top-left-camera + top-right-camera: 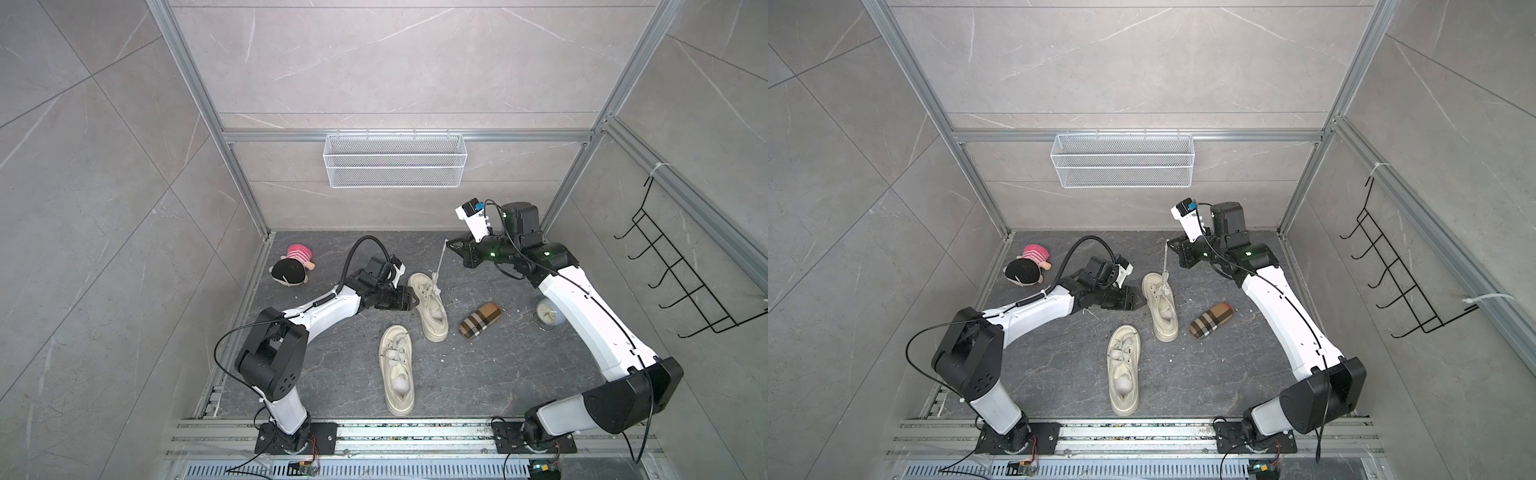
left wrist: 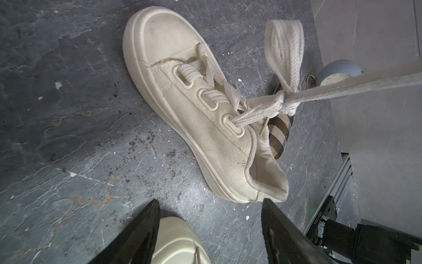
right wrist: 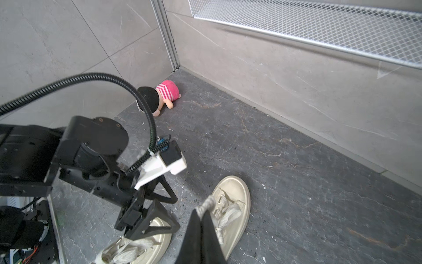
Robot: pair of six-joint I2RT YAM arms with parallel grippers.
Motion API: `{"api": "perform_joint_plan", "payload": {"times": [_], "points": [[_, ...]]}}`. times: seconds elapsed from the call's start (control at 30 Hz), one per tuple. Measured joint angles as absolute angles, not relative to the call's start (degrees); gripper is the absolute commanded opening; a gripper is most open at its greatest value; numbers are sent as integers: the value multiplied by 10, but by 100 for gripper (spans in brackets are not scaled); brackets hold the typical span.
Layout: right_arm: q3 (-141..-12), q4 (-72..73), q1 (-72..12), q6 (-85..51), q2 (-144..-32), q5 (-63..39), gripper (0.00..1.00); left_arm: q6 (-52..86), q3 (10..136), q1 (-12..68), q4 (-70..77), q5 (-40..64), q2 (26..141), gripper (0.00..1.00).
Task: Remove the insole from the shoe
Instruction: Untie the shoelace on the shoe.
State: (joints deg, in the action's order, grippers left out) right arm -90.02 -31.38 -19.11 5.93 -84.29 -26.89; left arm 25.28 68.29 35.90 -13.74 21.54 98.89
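I have the right gripper [image 3: 202, 213] clamped on the taut lace [image 2: 342, 89]; left gripper [image 2: 210, 201] jaws apart beside the shoe [image 2: 194, 109], insole [image 1: 437, 318] inside. Pulling more, I may drag or tip the shoe.

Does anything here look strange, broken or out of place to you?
Yes. A shoelace of the farther shoe is stretched tight up into the air, pinched in the shut right gripper, with its bow half undone. That shoe's canvas also looks frayed where it meets the toe cap.
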Motion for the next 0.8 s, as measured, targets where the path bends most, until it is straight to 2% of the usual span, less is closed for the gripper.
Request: {"api": "perform_joint_plan", "payload": {"times": [0.37,0.67,0.8], "points": [[-901,-301,-191,25,-842,-251,0,253,735,391,-142,210,1057,78],[-908,-297,-191,4,-833,-243,0,256,751,398,-160,145,1088,74],[-910,-297,-191,-5,-830,-240,0,259,748,398,-167,125,1094,75]]}}
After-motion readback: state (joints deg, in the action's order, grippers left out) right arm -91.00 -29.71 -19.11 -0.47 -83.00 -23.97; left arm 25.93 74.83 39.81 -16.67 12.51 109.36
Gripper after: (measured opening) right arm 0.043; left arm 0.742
